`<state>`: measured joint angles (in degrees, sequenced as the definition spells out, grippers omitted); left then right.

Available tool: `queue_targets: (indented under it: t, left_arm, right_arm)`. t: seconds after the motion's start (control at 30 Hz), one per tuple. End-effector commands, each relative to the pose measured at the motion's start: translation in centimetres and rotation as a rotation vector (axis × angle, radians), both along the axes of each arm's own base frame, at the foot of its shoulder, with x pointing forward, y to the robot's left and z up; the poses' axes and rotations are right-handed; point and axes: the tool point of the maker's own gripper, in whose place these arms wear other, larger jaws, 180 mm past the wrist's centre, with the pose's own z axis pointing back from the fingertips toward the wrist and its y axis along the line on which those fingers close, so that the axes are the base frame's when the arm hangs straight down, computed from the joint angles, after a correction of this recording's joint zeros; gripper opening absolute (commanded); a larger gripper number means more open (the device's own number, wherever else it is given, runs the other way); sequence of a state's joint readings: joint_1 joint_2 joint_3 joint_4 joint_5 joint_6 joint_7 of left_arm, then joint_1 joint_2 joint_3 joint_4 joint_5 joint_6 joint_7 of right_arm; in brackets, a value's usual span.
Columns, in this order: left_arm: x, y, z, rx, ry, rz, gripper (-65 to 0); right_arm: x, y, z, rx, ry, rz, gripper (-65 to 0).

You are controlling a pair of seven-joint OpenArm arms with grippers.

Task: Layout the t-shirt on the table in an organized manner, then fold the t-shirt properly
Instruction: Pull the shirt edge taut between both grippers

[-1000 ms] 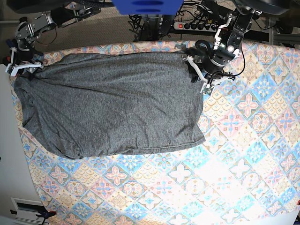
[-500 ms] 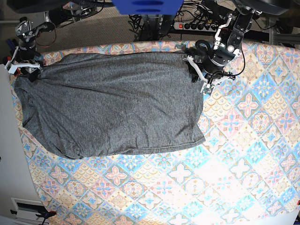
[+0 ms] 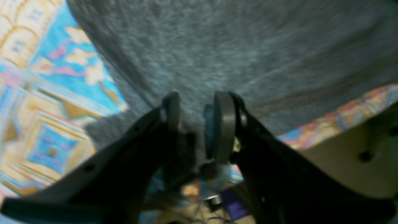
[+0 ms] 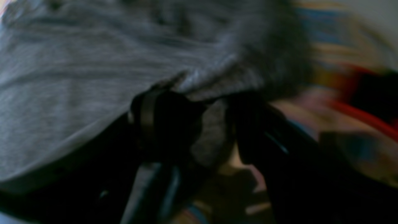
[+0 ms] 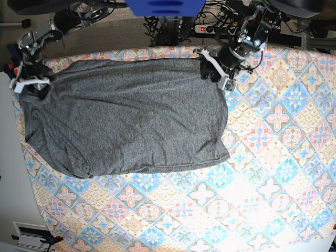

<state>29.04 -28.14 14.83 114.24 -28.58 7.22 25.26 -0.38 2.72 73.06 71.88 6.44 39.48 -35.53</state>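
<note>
Dark grey t-shirt [image 5: 126,115] flat on table [image 5: 273,157], far corners at part-open left claw [image 5: 214,71] and right claw [image 5: 32,84].

Both arms reach low, left gripper [image 5: 214,71] and right gripper [image 5: 32,84] part open.

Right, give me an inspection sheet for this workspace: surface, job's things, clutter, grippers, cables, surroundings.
Surface: wide table under a pastel blue, pink and cream diamond-tile cloth, near half bare.
Job's things: heathered dark grey short-sleeved t-shirt, spread fairly flat across the far left part, lower hem wavy.
Clutter: nothing seen.
Grippers: left gripper is part open over the shirt's far corner on the base view's right; right gripper is part open around bunched fabric at the opposite far corner.
Cables: black leads and a power strip on the floor behind the table.
Surroundings: blue object overhead at top centre; beige floor beyond.
</note>
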Motion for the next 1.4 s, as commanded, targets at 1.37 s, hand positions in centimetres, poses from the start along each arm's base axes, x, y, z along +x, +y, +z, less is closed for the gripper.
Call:
queue_targets:
  t: [1.37]
  left_arm:
    - [-6.6,1.7,-1.7,-0.265,0.077,0.186,-46.4]
  right_arm:
    - [-0.7,1.1,-1.5,0.019,0.087,0.048,-33.4]
